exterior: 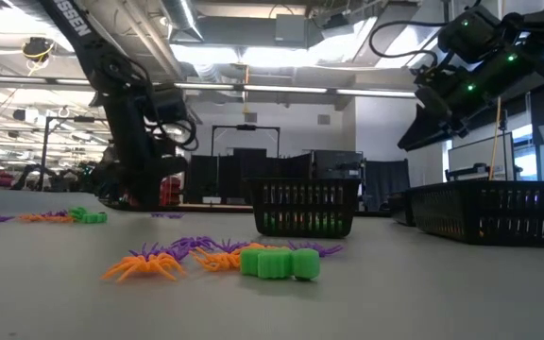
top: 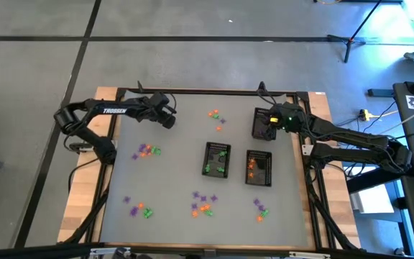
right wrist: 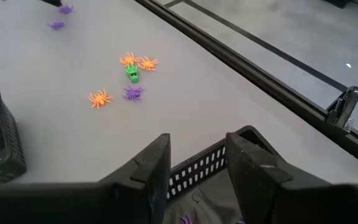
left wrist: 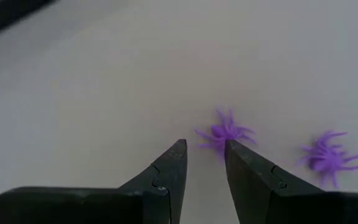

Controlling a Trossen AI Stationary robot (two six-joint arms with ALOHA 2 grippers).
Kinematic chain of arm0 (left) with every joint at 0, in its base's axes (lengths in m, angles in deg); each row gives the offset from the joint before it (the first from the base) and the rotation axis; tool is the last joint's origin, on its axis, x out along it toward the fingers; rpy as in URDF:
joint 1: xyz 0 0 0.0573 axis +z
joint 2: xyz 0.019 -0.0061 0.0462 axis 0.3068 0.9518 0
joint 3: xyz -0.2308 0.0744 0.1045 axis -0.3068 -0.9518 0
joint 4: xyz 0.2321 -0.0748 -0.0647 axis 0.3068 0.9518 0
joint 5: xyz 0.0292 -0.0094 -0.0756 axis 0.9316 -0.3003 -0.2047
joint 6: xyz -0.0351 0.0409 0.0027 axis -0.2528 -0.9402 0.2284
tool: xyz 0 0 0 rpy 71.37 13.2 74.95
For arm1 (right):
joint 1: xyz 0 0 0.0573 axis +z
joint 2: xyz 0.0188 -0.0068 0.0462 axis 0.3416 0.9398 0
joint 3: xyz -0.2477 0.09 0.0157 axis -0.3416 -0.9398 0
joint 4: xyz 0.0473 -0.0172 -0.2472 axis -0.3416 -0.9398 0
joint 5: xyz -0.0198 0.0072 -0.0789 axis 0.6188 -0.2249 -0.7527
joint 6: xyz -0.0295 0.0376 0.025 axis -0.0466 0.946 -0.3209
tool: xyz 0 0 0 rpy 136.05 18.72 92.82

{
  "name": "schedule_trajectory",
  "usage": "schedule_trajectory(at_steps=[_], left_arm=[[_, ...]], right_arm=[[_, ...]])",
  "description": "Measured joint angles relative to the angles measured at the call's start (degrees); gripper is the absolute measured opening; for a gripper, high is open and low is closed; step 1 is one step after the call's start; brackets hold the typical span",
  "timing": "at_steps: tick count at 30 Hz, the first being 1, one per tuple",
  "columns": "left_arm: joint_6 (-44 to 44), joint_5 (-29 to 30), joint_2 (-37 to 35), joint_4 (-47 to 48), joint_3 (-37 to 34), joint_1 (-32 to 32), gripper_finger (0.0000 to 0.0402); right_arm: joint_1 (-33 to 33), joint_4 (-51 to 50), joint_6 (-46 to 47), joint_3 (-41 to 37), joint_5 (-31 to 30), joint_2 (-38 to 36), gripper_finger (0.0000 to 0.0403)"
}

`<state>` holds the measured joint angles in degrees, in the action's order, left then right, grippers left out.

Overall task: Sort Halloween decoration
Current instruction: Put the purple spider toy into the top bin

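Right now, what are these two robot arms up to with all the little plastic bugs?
They are sorting tiny Halloween trinkets by colour into three black baskets. The left gripper hangs open and empty just above the table beside a purple spider. The right gripper is open over the far-right basket, holding nothing. Clusters of orange, green and purple pieces lie unsorted around the table.

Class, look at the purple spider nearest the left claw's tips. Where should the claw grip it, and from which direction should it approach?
Grip the purple spider across its raised central body, coming straight down from above. It lies flat on the table with thin legs splayed all round, so a side approach would probably only catch legs. The left claw hangs just short of it, fingers apart and empty.
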<state>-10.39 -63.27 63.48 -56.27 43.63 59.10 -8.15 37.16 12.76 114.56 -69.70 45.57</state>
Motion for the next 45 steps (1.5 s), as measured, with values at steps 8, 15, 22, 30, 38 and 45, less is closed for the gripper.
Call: schedule_trajectory(at_steps=[8,15,22,30,38,45], left_arm=[[0.24,-1.30,3.05,-1.61,0.24,0.63,0.0101],[0.02,-1.29,3.12,-2.49,0.13,0.48,0.0074],[-4.64,-0.20,3.18,-3.20,0.09,-0.44,0.0005],[-5.90,-0.51,0.49,-2.98,-0.13,-1.41,0.0000],[-5.92,-0.94,-6.77,-4.40,-0.13,-7.35,0.0000],[-5.93,-0.97,-11.10,-15.10,-0.02,-16.78,0.0000]], right_arm=[[-0.02,0.40,-0.02,0.02,0.55,0.00,0.0152],[-0.02,0.40,-0.02,0.02,0.57,0.00,0.0152],[-0.02,0.38,-0.02,0.02,0.57,0.00,0.0152],[-0.02,0.36,-0.02,0.02,0.57,0.01,0.0152],[-0.02,0.42,1.42,0.02,0.63,0.02,0.0152],[0.02,7.09,2.82,0.03,9.39,1.39,0.0152]])
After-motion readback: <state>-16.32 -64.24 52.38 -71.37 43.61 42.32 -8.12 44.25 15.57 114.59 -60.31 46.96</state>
